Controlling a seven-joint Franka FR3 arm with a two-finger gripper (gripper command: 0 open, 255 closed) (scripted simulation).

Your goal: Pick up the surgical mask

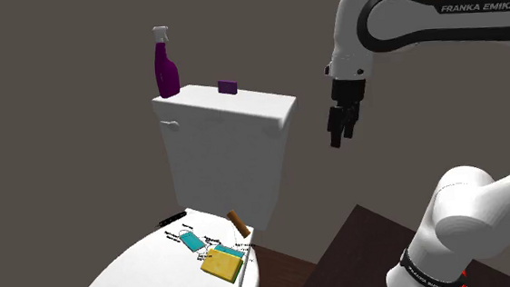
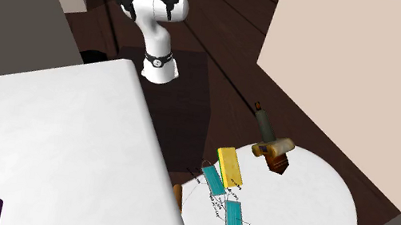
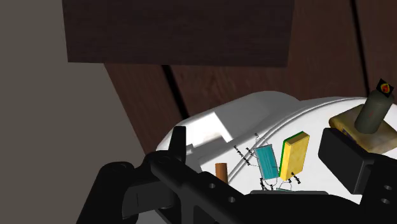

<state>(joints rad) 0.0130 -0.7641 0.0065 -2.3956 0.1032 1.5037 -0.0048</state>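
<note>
Two teal surgical masks with thin ear loops lie flat on the white toilet lid [image 1: 134, 273]: one [image 1: 190, 241] nearer the tank, the other [image 1: 230, 251] beside a yellow sponge [image 1: 222, 266]. From the second exterior view the masks [image 2: 212, 179] [image 2: 234, 219] sit close to the tank's edge. My black gripper [image 1: 339, 137] hangs high in the air, off to the shoulder view's right of the tank and well above the lid. Its fingers stand open and hold nothing. In the wrist view one mask [image 3: 267, 160] shows far below, between the fingers of the gripper [image 3: 259, 146].
A purple spray bottle [image 1: 166, 66] and a small purple block [image 1: 228, 86] stand on the white toilet tank [image 1: 226, 149]. A dark green-brown bottle [image 2: 271, 142] and a small brown cylinder [image 1: 240, 223] lie on the lid. Dark wooden floor [image 1: 359, 236] surrounds the toilet.
</note>
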